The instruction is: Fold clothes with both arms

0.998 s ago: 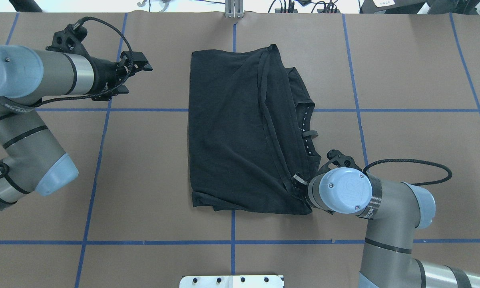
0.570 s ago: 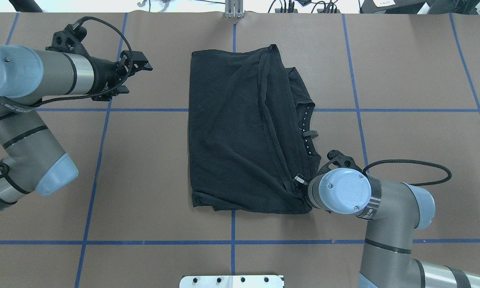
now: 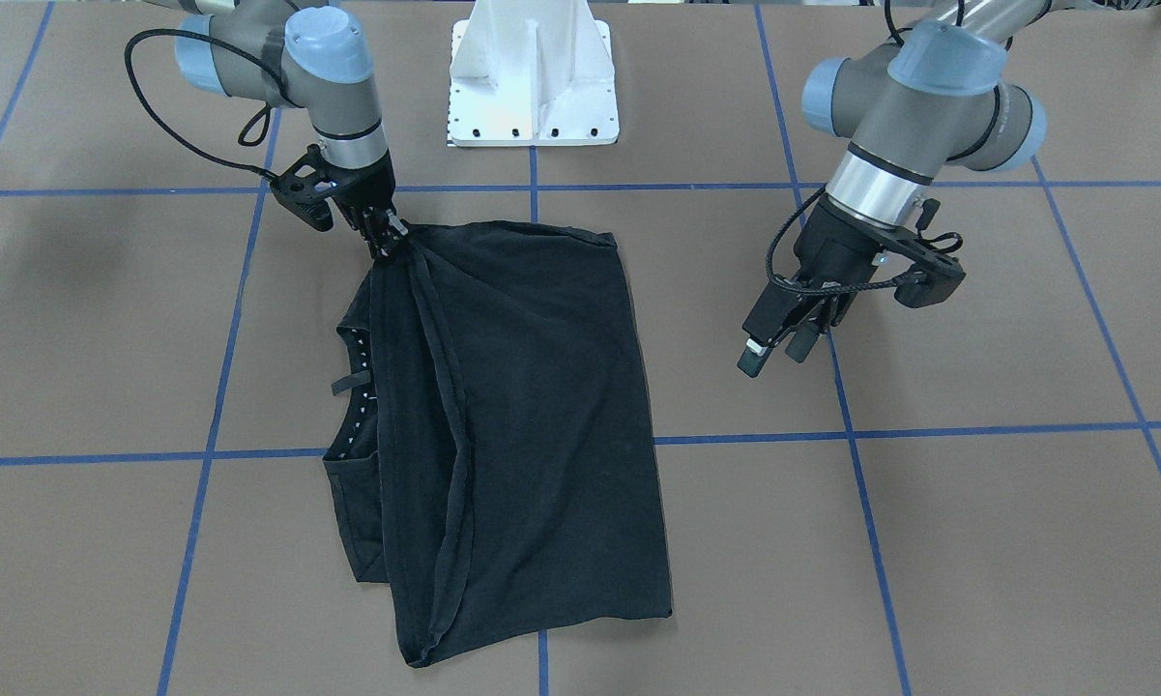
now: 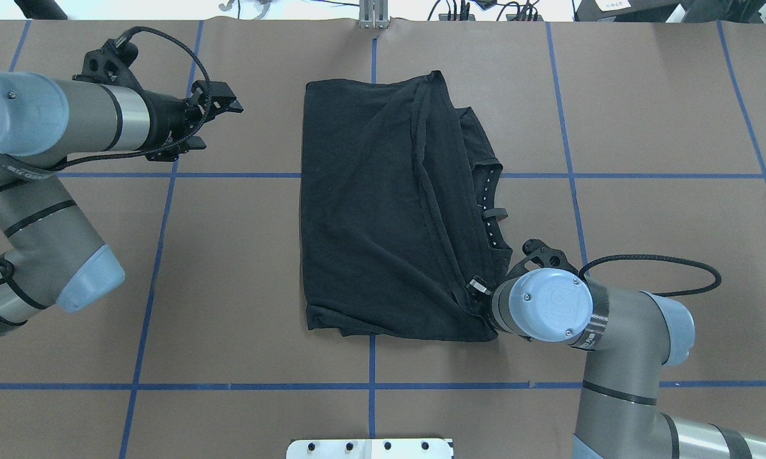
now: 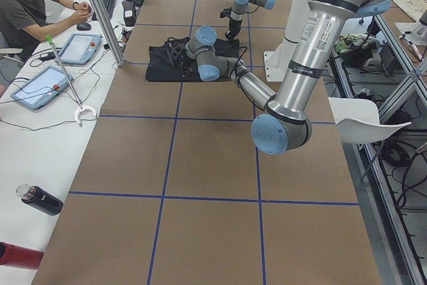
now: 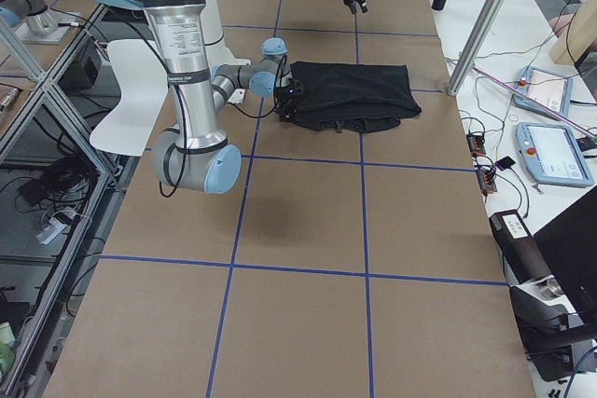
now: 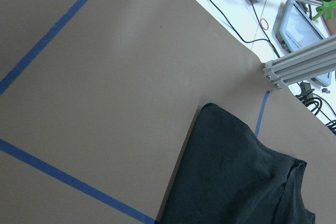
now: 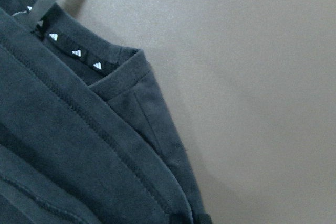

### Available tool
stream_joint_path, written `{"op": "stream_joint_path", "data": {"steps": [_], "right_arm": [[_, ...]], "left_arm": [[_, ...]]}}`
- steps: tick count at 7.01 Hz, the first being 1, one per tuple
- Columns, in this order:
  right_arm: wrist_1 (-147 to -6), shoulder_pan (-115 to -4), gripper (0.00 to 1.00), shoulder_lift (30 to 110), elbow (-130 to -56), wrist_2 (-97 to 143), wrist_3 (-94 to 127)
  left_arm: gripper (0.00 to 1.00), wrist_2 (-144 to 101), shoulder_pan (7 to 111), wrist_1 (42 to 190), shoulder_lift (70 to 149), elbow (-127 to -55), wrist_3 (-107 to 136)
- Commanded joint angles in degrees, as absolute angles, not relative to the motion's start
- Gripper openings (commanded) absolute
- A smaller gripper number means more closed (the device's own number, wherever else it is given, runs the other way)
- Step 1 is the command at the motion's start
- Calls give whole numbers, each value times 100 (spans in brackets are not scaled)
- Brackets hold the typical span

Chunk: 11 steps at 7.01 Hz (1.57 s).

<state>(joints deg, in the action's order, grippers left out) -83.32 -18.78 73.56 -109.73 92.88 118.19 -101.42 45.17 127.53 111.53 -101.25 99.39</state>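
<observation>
The black T-shirt (image 4: 370, 210) lies folded lengthwise on the brown table, its collar with small white logos showing at the right edge (image 8: 79, 53). My right gripper (image 4: 477, 288) is low at the shirt's near right corner and shut on the hem there; the front view shows it pinching that corner (image 3: 387, 242). My left gripper (image 4: 223, 127) is open and empty, held above the table well left of the shirt. The shirt's far left corner shows in the left wrist view (image 7: 236, 177). No graphic is visible.
The white mounting base (image 3: 534, 87) stands at the robot's edge of the table. Blue tape lines cross the brown surface (image 4: 229, 175). An aluminium post (image 4: 373, 16) stands at the far edge. An operator (image 5: 27, 11) sits with tablets at a side table.
</observation>
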Motion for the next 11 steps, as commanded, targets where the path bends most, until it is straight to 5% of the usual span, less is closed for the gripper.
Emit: {"op": "stream_joint_path", "data": {"steps": [1,5,6,7,11], "right_arm": [[-8341,-1863,62,7348,-10934,9238,11821],[-8341,-1846,53,7321,-10819,9220,11821],[-8341,-1846,36,7304,-10793,9220,11821],[-8350,-1854,0,7269,-10784,9220,11839],[-8428,-1890,0,7251,-10854,9246,11795]], "left_arm": [[100,-10143,4518,12753,11153,-10125,9949],[100,-10143,4518,12753,11145,-10116,9949],[100,-10143,4518,12753,11145,-10116,9949],[100,-10143,4518,12753,11145,-10116,9949],[100,-10143,4518,12753,11145,-10107,9949]]}}
